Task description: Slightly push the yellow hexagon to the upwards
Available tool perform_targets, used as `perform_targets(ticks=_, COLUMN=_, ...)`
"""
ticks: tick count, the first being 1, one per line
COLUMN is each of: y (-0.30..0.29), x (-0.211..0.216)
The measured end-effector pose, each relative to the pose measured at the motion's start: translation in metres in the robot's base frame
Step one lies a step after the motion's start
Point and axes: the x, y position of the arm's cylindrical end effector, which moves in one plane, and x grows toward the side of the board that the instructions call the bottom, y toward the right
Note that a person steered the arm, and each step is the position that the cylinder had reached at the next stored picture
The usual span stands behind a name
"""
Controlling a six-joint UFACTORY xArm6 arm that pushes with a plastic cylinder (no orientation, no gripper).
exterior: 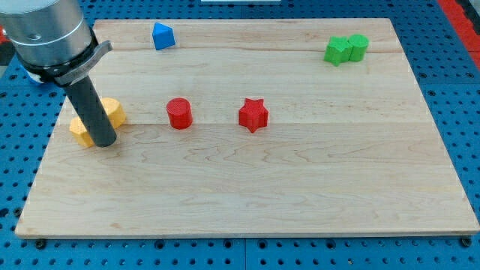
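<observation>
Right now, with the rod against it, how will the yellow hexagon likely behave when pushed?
The yellow hexagon looks squat and flat-based, so it should slide rather than tip. My tip sits at its lower-right, off-centre, so it may rotate. The other yellow block nearby might get nudged.

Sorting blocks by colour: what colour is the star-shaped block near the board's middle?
Red. The star block shows clearly in the camera view, right of the red cylinder.

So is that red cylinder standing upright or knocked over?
Upright. The red cylinder shows its round flat face upward and rests on the wooden board, apart from the red star. My tip is off at the view's left.
</observation>
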Motion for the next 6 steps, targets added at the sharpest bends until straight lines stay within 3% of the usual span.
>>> perform_targets(ticks=3, y=-0.025, x=-0.027)
perform_targets(ticks=5, y=-0.052, x=0.026)
perform_targets(ticks=6, y=-0.058, x=-0.008)
